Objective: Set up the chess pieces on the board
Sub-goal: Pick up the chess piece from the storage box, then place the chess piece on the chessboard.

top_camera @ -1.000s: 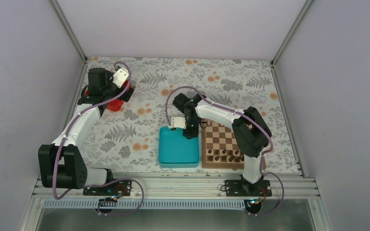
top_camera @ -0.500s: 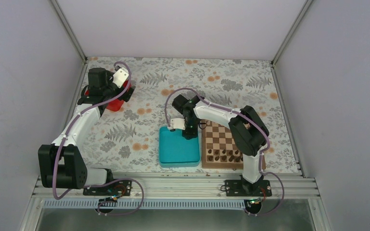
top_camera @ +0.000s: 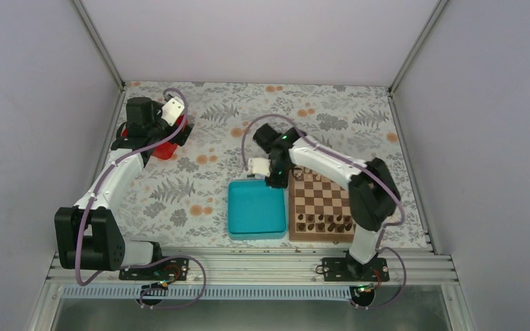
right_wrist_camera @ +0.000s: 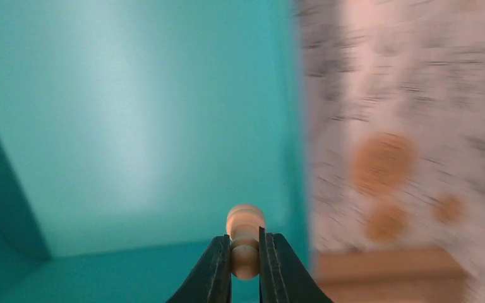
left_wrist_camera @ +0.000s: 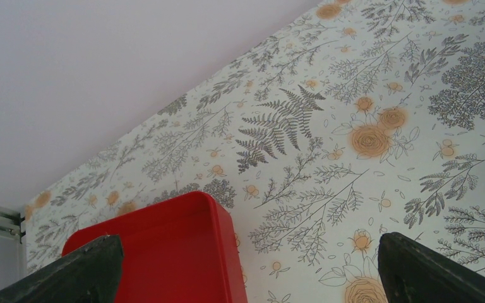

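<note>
High rear overview, close wrist views, right shares tray, board

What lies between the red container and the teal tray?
Nothing but bare floral table cover, as the top view shows, between the red container and teal tray.
</note>
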{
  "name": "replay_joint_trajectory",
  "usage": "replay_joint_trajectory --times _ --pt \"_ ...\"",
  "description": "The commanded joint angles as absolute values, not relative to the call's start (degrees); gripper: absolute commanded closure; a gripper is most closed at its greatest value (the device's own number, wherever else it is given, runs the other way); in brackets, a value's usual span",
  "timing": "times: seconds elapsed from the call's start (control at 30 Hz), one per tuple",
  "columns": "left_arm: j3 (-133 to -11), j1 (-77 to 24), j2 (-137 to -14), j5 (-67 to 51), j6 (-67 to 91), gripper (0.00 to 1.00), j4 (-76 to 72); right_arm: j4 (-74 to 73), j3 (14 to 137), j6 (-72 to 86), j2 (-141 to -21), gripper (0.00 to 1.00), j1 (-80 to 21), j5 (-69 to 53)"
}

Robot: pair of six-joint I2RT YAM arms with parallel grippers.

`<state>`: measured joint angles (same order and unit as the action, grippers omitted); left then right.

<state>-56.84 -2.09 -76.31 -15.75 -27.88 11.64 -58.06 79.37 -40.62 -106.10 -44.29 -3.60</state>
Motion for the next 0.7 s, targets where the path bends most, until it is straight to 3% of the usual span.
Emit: replay_joint_trajectory --times 0.0,0.33,0.67 --pt "-56.9 -2.0 -75.4 -16.9 -28.1 0.0 11.4 -63.9 86.6 -40.5 -95.0 0.92 -38.4 -2.0" --pt "-57.0 -2.0 -75.5 -17.0 -28.0 0.0 11.3 -70.9 86.3 -47.2 -80.2 0.92 -10.8 -2.8" --pt "-56.9 -2.0 -76.2 -17.8 -27.9 0.0 11.2 -67.2 71.2 -55.1 -74.9 0.91 10.5 -3.8"
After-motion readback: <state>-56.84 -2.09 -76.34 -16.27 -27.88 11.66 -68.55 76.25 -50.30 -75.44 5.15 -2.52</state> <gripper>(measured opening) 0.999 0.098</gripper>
